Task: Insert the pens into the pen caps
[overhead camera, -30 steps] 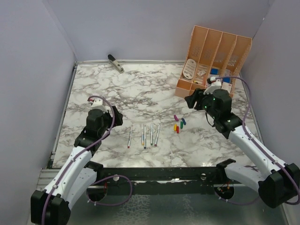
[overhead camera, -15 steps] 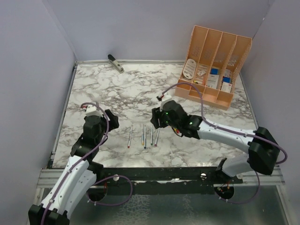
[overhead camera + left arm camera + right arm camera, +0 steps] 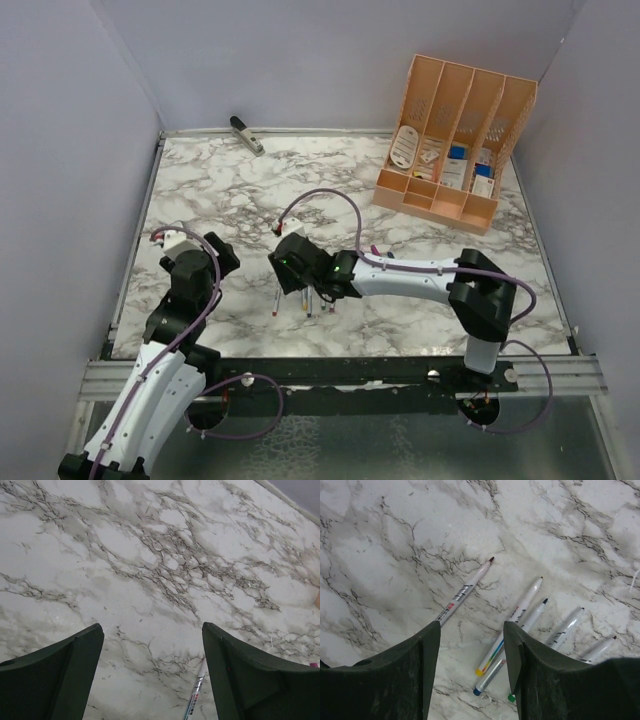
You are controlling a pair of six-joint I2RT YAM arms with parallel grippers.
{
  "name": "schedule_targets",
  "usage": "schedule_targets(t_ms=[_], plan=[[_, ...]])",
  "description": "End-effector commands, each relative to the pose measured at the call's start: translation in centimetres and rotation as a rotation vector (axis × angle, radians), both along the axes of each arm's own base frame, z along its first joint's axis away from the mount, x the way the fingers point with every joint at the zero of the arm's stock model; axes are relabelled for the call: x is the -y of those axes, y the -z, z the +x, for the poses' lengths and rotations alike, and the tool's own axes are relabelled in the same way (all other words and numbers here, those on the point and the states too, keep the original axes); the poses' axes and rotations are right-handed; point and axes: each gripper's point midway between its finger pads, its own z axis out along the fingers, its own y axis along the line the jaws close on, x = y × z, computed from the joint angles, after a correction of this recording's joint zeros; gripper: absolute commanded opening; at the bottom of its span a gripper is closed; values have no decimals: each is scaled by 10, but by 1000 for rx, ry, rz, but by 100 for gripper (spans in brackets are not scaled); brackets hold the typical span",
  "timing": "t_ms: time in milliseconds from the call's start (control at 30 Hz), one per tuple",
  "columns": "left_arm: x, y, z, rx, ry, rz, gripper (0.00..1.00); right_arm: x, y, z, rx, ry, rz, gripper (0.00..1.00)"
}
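Several pens (image 3: 318, 296) lie side by side on the marble near the front, partly under my right arm. In the right wrist view a red-marked pen (image 3: 465, 590) runs under the left finger. A yellow-ended pen (image 3: 512, 625) and a blue-ended pen (image 3: 517, 635) lie between the jaws, with two others (image 3: 567, 625) to the right. My right gripper (image 3: 288, 280) (image 3: 471, 630) hovers open over them, holding nothing. My left gripper (image 3: 222, 252) (image 3: 152, 630) is open and empty, with one pen (image 3: 196, 690) beside its right finger. The pen caps are mostly hidden by the right arm; a magenta speck (image 3: 315, 665) shows at the frame edge.
A peach desk organizer (image 3: 455, 140) with small items stands at the back right. A grey stapler-like tool (image 3: 245, 135) lies at the back left. Walls close in the table on three sides. The right arm (image 3: 410, 275) stretches low across the table's middle.
The right arm swung from beside the organizer leftward across the table to above the pens. The left arm drew back to the left. Both grippers stayed open.
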Motion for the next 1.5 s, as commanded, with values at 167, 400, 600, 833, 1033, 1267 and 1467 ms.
schedule_targets(t_ms=[167,400,600,833,1033,1267,1467], plan=[[-22,2,-14,20,-117,0,83,-24,19,5,-17,64,-47,53],[-24,-2,-15,40,-132,-8,83,-34,36,-1,-51,29,-66,52],[-22,3,-14,23,-124,-11,83,-38,47,-2,-62,33,-77,52],[-22,2,-15,40,-125,-15,83,-40,62,-3,-87,41,-104,52],[-21,5,-14,38,-119,-16,83,-45,70,-3,-99,36,-108,52],[-21,4,-13,44,-119,-17,83,-41,81,-6,-121,37,-139,51],[-21,2,-14,54,-124,-23,83,-32,99,-27,-167,36,-186,45]])
